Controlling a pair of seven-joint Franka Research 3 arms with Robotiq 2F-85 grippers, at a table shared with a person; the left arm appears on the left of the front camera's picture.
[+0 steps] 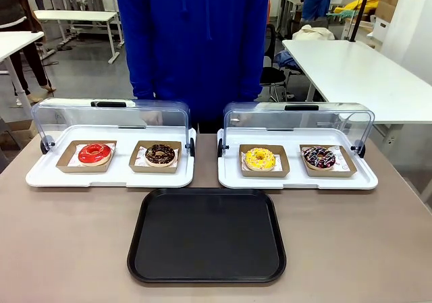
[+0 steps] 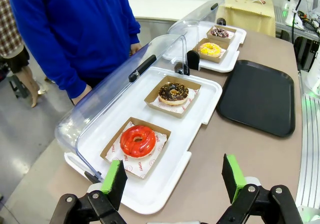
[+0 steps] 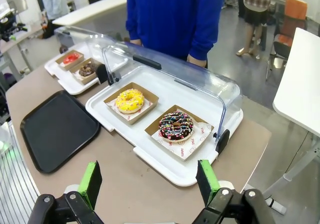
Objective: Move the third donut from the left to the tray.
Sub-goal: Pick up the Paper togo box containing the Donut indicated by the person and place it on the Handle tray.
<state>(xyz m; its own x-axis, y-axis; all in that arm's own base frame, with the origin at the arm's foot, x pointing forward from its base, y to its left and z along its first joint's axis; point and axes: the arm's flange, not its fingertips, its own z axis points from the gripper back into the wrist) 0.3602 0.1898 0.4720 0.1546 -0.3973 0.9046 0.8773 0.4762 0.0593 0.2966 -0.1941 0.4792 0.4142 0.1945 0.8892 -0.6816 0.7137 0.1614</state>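
Observation:
The third donut from the left [image 1: 260, 158] has yellow glaze and sits in a brown cardboard holder on the right white display tray [image 1: 297, 181], whose clear lid is raised. It appears as the yellow donut [image 3: 129, 100] in the right wrist view and far off as the yellow donut [image 2: 210, 49] in the left wrist view. The black tray [image 1: 206, 235] lies empty in front of both display trays. My left gripper [image 2: 173, 180] is open above the table's left end. My right gripper [image 3: 149, 181] is open above the right end. Neither holds anything.
The left display tray [image 1: 108, 176] holds a red donut [image 1: 94, 154] and a chocolate donut [image 1: 160, 154]. A sprinkled chocolate donut [image 1: 318, 157] sits right of the yellow one. A person in a blue top [image 1: 192, 40] stands behind the raised lids.

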